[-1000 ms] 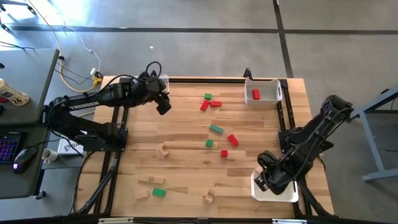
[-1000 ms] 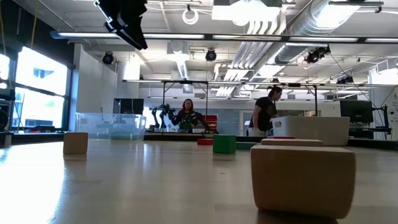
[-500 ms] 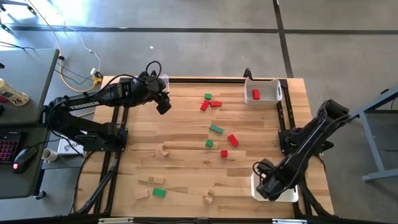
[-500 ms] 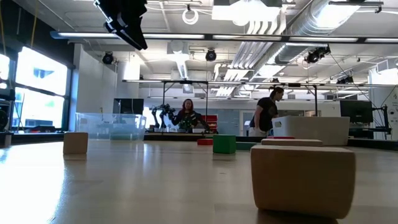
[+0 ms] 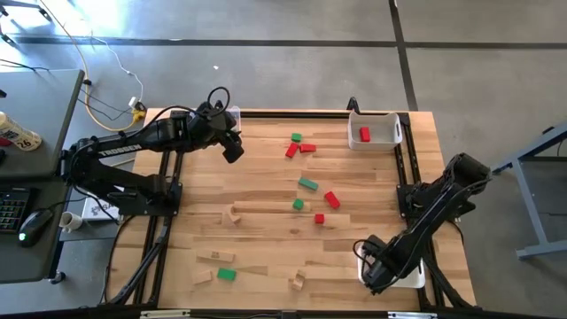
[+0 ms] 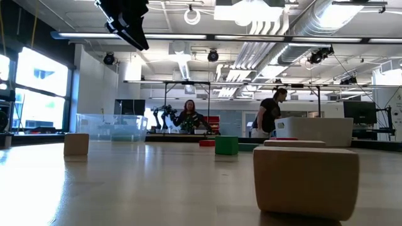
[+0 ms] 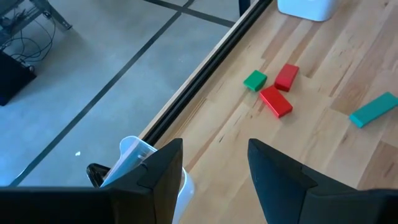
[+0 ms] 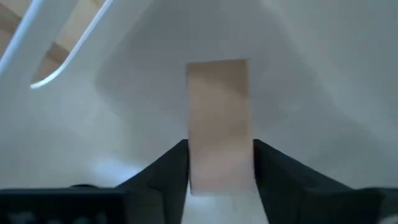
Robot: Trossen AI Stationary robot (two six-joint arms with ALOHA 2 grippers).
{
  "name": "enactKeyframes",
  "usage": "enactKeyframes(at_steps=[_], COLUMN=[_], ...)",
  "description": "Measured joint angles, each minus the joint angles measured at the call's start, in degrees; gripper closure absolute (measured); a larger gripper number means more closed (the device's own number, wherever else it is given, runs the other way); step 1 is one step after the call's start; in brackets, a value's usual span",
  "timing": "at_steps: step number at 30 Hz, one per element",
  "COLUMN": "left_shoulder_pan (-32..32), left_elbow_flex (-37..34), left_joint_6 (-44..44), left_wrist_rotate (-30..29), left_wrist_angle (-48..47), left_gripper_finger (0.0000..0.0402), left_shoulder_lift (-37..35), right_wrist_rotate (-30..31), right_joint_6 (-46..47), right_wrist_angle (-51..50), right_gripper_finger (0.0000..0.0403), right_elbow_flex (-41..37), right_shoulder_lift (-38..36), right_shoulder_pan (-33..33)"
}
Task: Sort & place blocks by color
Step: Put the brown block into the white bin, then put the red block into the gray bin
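Observation:
My right gripper [image 8: 220,144] is down inside the white bin [image 5: 414,278] at the table's near right corner, opening around a plain light-wood bar [image 8: 217,106], letting it go. My left gripper [image 7: 214,155] is open and holds nothing. It hovers high over the far left of the table beside a clear bin [image 7: 138,154], and also shows as my left gripper [image 5: 233,152] from above. Red blocks [image 5: 307,148] and green blocks [image 5: 307,184] lie flat mid-table. Plain wood blocks [image 5: 217,257] lie near the front edge. One red block [image 5: 364,135] lies in the far right bin [image 5: 390,117]. My right gripper is opening its two fingers around the plain bar at the bar's near end [image 8: 217,168], one finger on each long side. The bar runs on past the fingertips, in line with them. It is inside the white bin; I cannot tell whether it touches the bin's floor.
In the low view a plain block [image 6: 306,179] sits close, with another plain block [image 6: 76,144] and a green block [image 6: 226,145] farther off. Two people stand in the room beyond the table. Black rails [image 5: 159,221] run along both sides of the table.
My right gripper has moved toward the table's near edge and down into the white bin, and is now releasing the plain bar; its elbow has folded lower. The left arm and the loose blocks have kept still.

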Motion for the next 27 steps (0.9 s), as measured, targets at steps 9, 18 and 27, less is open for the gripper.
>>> enactKeyframes(at_steps=[9, 18, 27], left_shoulder_pan=[0.00, 0.00, 0.00], left_elbow_flex=[0.00, 0.02, 0.02], left_joint_6=[0.00, 0.00, 1.93], left_wrist_rotate=[-0.02, -0.06, -0.11], left_wrist_angle=[0.02, 0.02, 0.19], left_gripper_finger=[0.0232, 0.0232, 0.0232], left_shoulder_lift=[0.00, 0.00, 0.00], right_wrist_rotate=[-0.11, 7.84, 21.76], right_joint_6=[-0.43, 1.82, 1.84], right_wrist_angle=[-0.21, -2.99, -7.91], right_gripper_finger=[0.0205, 0.0202, 0.0202], right_elbow_flex=[1.66, 7.30, 14.29], right_shoulder_lift=[-2.34, -6.08, -6.67], right_shoulder_pan=[-0.15, -1.56, -5.98])
